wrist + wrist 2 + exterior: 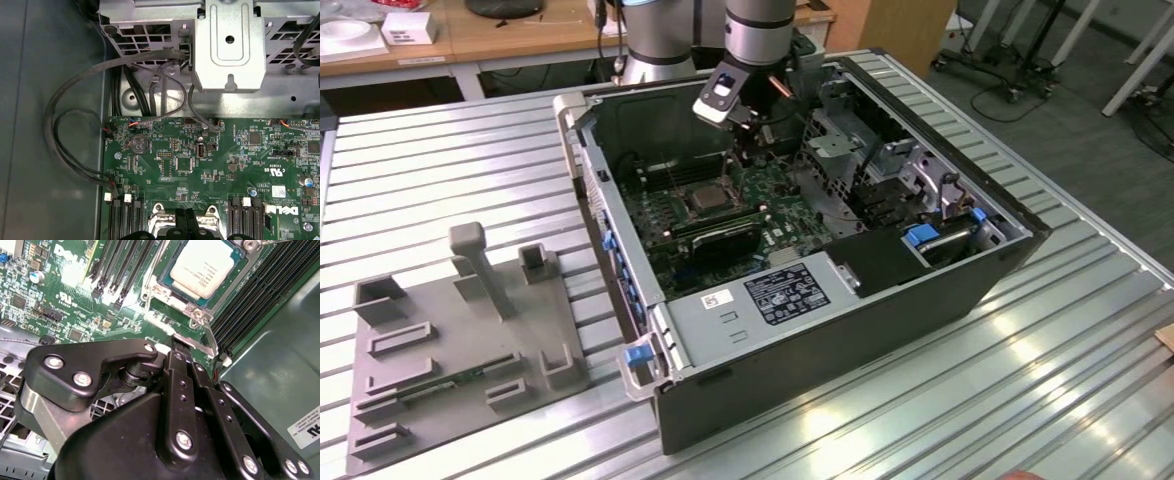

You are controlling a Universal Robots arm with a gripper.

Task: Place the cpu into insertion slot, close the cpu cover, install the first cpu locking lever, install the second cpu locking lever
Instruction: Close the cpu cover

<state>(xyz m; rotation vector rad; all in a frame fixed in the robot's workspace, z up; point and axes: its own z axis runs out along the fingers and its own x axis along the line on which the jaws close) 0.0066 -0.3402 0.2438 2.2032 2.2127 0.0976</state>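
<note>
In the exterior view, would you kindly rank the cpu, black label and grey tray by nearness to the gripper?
1. cpu, right by the gripper.
2. black label, at the case's near end.
3. grey tray, outside the case, view's left.

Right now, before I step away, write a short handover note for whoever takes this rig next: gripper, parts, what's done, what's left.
Gripper: shut, tips at the edge of the insertion slot; they pinch nothing.
The cpu: seated in the slot, metal face up.
The cpu cover: lying flat around the chip.
Done: cpu placed, cover closed.
Left: the two locking levers. A silvery lever runs close beside the gripper tips; I cannot tell whether it is latched.
</note>
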